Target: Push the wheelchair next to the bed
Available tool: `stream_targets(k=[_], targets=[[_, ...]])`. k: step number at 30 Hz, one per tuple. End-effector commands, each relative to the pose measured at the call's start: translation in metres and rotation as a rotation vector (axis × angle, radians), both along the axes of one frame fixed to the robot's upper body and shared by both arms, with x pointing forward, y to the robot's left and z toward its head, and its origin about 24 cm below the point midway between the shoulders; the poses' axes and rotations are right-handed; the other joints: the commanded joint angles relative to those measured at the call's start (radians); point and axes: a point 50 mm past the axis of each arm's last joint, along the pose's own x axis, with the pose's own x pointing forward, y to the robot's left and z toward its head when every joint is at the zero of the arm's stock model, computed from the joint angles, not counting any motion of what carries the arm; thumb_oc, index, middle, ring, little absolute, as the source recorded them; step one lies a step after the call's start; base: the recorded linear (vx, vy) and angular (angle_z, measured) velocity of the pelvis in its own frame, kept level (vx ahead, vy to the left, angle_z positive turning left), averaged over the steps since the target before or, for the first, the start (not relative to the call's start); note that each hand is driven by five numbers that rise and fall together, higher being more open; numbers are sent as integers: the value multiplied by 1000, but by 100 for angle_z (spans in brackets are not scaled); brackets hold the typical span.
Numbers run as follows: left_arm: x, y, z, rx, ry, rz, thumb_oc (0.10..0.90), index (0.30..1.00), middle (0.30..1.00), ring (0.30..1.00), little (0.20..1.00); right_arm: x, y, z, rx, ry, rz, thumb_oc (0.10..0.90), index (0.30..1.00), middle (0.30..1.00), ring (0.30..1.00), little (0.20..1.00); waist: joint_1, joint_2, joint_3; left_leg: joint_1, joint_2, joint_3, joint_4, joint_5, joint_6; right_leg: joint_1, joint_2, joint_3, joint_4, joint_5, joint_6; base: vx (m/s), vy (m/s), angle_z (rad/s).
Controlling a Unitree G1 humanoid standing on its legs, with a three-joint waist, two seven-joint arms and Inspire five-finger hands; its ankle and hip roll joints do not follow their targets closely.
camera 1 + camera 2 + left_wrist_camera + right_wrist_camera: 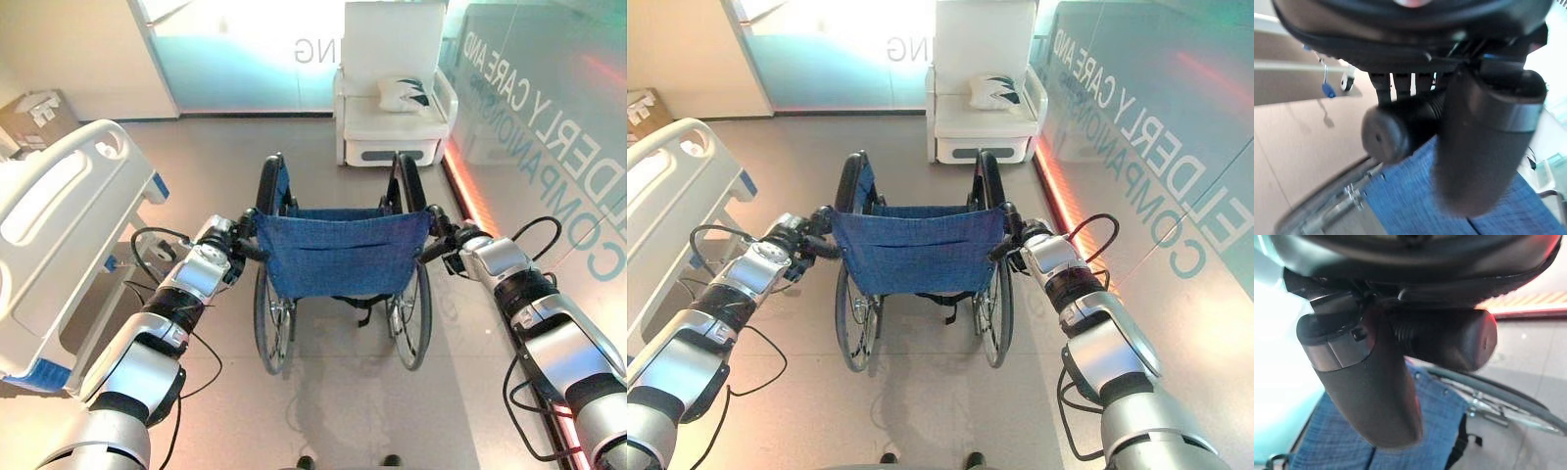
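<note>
Silver-grey arms, dark hands, black cables

A glossy grey-beige floor point(343, 411) runs back to a brightly lit frosted glass wall point(245, 49) at the top centre. A white armchair point(394, 83) holding a cushion point(404, 93) stands before it. A teal lettered glass partition point(549, 117) lines the right, a cardboard box point(34, 117) sits upper left.

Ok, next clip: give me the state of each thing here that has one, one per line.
wheelchair: unfolded, upright, seat empty, facing away from the robot.
left hand: open round the left push handle, starting to close.
right hand: open round the right push handle, starting to close.
bed: left of the wheelchair, side rail up.
armchair: unoccupied, a cushion on its seat.
</note>
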Motion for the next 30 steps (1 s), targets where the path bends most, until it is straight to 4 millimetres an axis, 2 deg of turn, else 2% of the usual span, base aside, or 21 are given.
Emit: stream_targets(k=[1, 9, 18, 24, 30], targets=[[-1, 10, -1, 104, 60, -7, 400, 300, 300, 300, 300, 12, -4, 34, -56, -63, 153, 400, 300, 300, 300, 300, 21, -25, 2, -40, -31, 42, 19, -45, 7, -3, -17, -2, 60, -72, 11, 0, 0, 0], [-5, 14, -13, 154, 134, -26, 400, 300, 300, 300, 300, 12, -3, 26, -14, -58, 169, 400, 300, 300, 300, 300, 28, -26, -8, -38, -30, 39, 16, -42, 5, 8, -18, -10, 51, -72, 10, 0, 0, 0], [-1, 5, -14, 231, 137, -111, 400, 300, 300, 300, 300, 16, -2, 35, -69, -113, 177, 400, 300, 300, 300, 300, 27, -27, -9, -35, -32, 36, 21, -47, 5, 11, -22, -6, 50, -72, 12, -7, 3, 0], [8, -5, -1, 291, 75, -190, 400, 300, 300, 300, 300, 20, 4, 49, -111, -155, 212, 400, 300, 300, 300, 300, 23, -27, -11, -30, -34, 39, 29, -55, 9, 12, -28, 3, 62, -76, 15, -24, 18, 0], [16, -17, 14, 225, -54, -213, 400, 300, 300, 300, 300, 23, 8, 61, -125, -202, 237, 400, 300, 300, 300, 300, 21, -28, -5, -31, -39, 44, 63, -77, 21, 5, -47, 12, 101, -86, 21, -46, 65, 0]])
